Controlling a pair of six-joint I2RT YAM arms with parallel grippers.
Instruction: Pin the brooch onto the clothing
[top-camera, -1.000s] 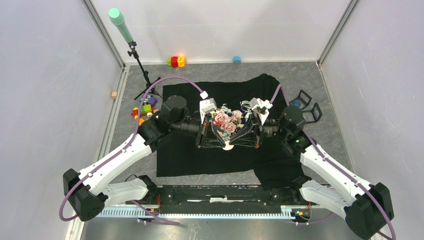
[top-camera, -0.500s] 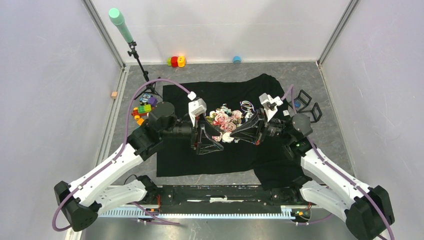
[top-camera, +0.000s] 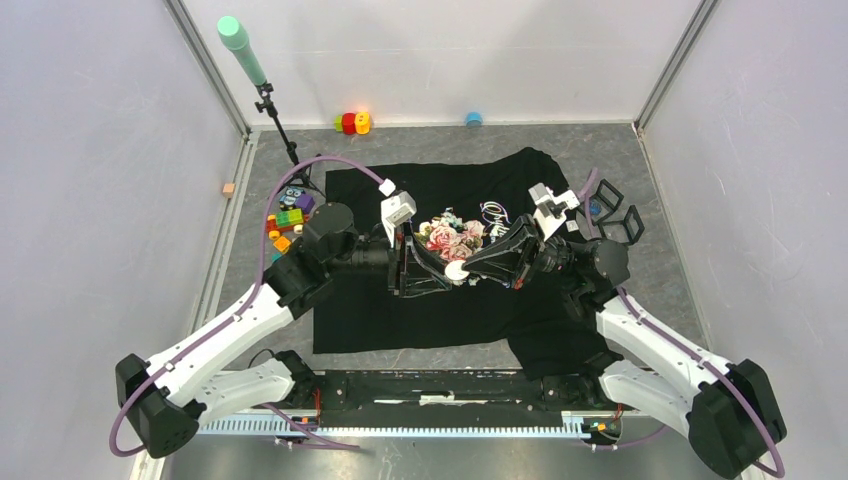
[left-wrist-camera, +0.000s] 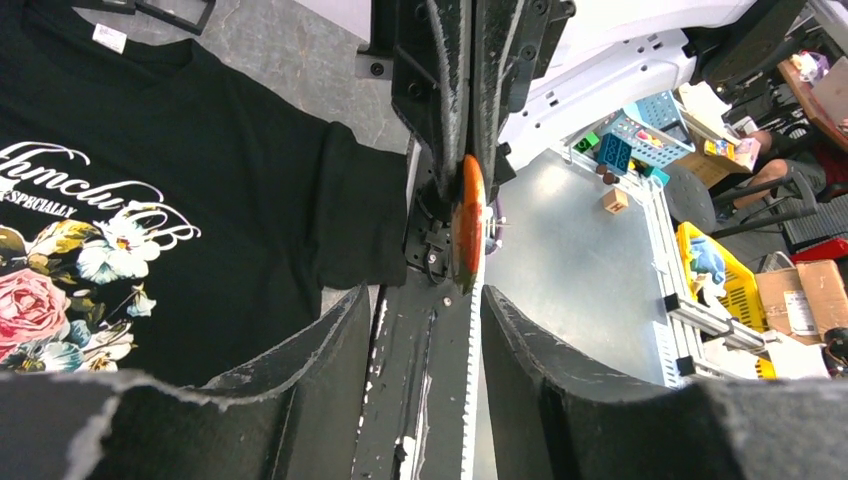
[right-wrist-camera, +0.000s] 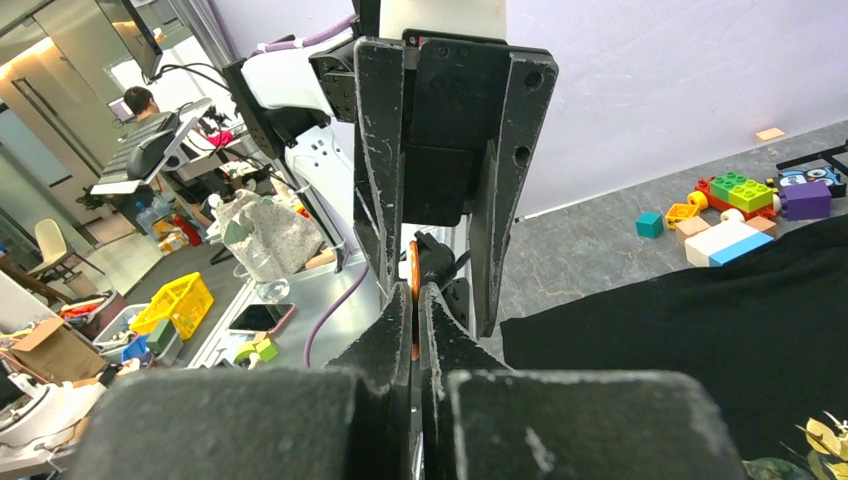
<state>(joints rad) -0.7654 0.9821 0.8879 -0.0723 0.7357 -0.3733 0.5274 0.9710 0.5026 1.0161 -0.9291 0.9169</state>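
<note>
Left claw (left-wrist-camera: 425, 300) back beside brooch (left-wrist-camera: 467, 225), right claw (right-wrist-camera: 415, 320) pinching it

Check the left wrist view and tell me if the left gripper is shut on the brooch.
No: the left gripper stands open, while the orange brooch is clamped in the right gripper.

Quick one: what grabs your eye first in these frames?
Both grippers meet tip to tip over the black T-shirt, mid-table: the right gripper is shut on a small round brooch, the left gripper open facing it. Just beyond them sits the shirt's pink rose print; toy blocks lie off the shirt's left edge.
</note>
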